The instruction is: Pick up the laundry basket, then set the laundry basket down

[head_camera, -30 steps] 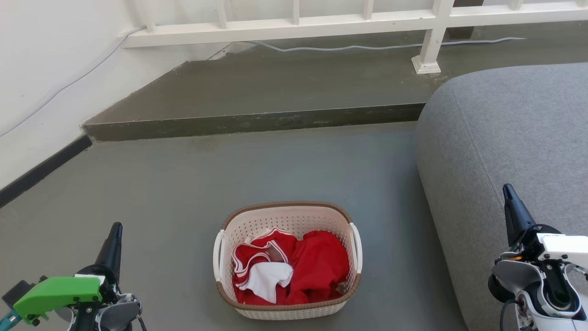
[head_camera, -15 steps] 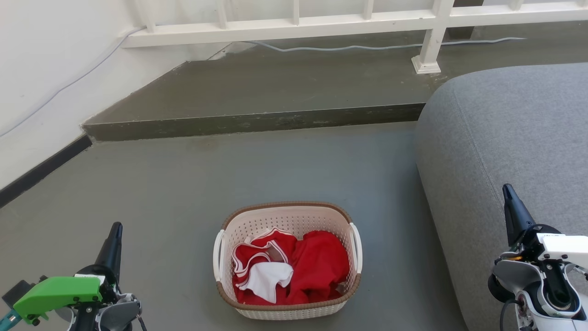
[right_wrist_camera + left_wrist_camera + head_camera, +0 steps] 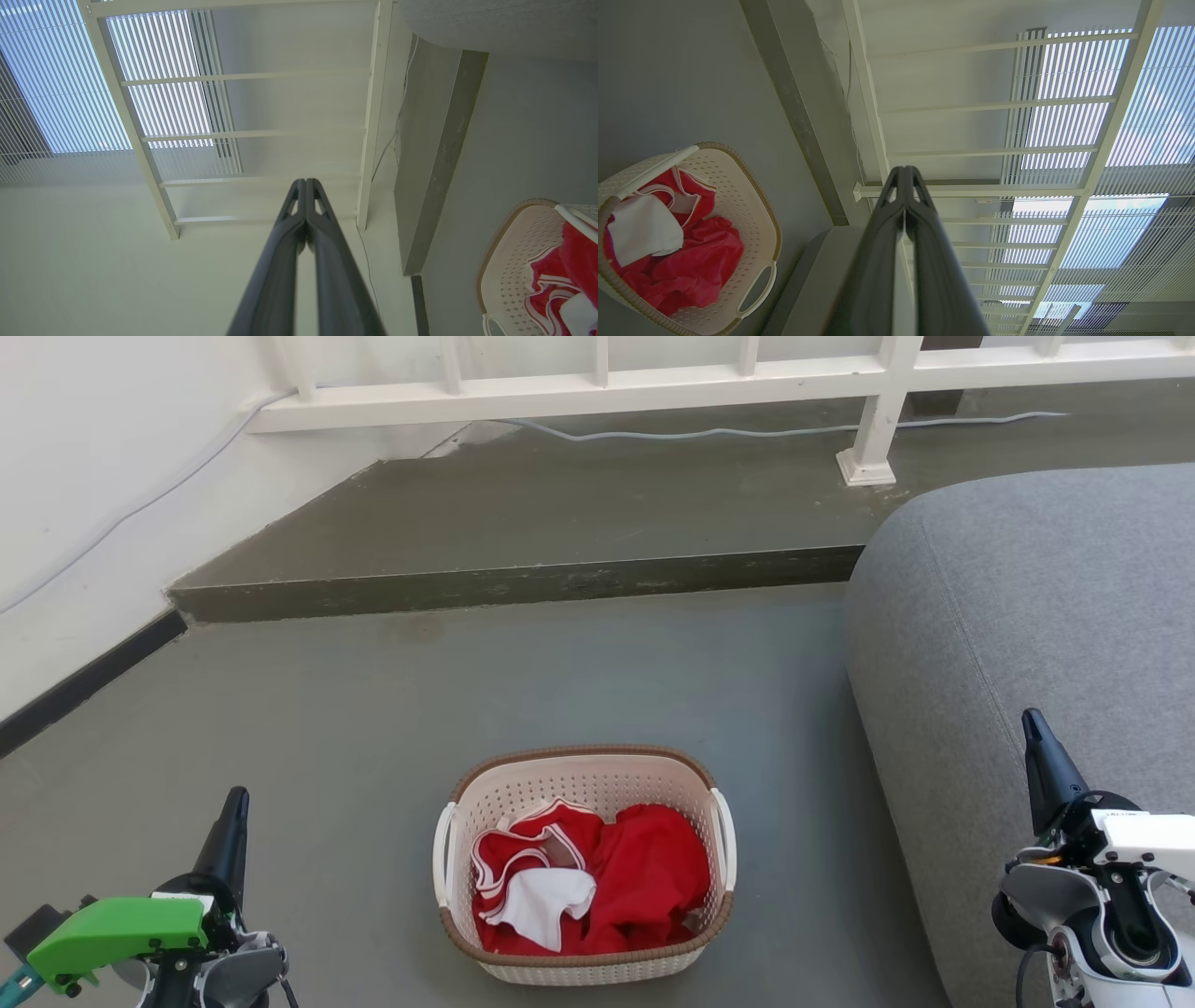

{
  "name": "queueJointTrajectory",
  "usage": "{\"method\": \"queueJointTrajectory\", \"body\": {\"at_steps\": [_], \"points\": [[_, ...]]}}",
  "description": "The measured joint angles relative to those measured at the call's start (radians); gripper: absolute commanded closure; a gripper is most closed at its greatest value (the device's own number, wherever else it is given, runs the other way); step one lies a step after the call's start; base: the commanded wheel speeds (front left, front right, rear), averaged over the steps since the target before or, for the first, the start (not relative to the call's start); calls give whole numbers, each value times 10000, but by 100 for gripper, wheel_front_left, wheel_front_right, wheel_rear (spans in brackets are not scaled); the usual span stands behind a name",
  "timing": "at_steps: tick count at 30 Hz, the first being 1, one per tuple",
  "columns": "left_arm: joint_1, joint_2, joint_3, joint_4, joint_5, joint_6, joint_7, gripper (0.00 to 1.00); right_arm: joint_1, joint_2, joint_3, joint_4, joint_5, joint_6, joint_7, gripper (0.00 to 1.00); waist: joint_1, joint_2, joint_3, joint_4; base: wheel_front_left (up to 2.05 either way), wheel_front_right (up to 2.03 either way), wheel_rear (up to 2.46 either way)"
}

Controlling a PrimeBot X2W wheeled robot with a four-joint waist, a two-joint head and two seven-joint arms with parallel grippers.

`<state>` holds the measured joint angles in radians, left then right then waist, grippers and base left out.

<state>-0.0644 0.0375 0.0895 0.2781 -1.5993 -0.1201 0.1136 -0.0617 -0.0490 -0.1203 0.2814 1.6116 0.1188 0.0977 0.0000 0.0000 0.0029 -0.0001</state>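
The laundry basket [image 3: 597, 784] stands on the grey floor, cream-white and perforated, with a brown rim band and white loop handles at both sides. Red and white clothes [image 3: 597, 887] lie inside it. It also appears in the left wrist view, the basket [image 3: 752, 205] at lower left, and in the right wrist view, the basket [image 3: 518, 252] at lower right. My left gripper [image 3: 237, 795] hangs shut to the basket's left, well apart from it; its tips [image 3: 904, 169] meet. My right gripper [image 3: 1030, 717] is shut too, off to the right over the sofa, tips [image 3: 305, 181] together.
A grey sofa [image 3: 1046, 607] fills the right side, close to the basket's right handle. A raised concrete step [image 3: 523, 581] crosses behind the basket, with a white railing [image 3: 597, 383] and a cable beyond it. A white wall with dark skirting [image 3: 84, 672] runs along the left.
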Motion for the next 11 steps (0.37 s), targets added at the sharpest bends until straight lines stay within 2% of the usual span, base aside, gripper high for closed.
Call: {"method": "queueJointTrajectory", "body": {"at_steps": [11], "points": [[0,0,-2,-2,0,0,0,100,0,0,-4,-2,-2,0,0,100,0,0,0,0,0,0,0]]}}
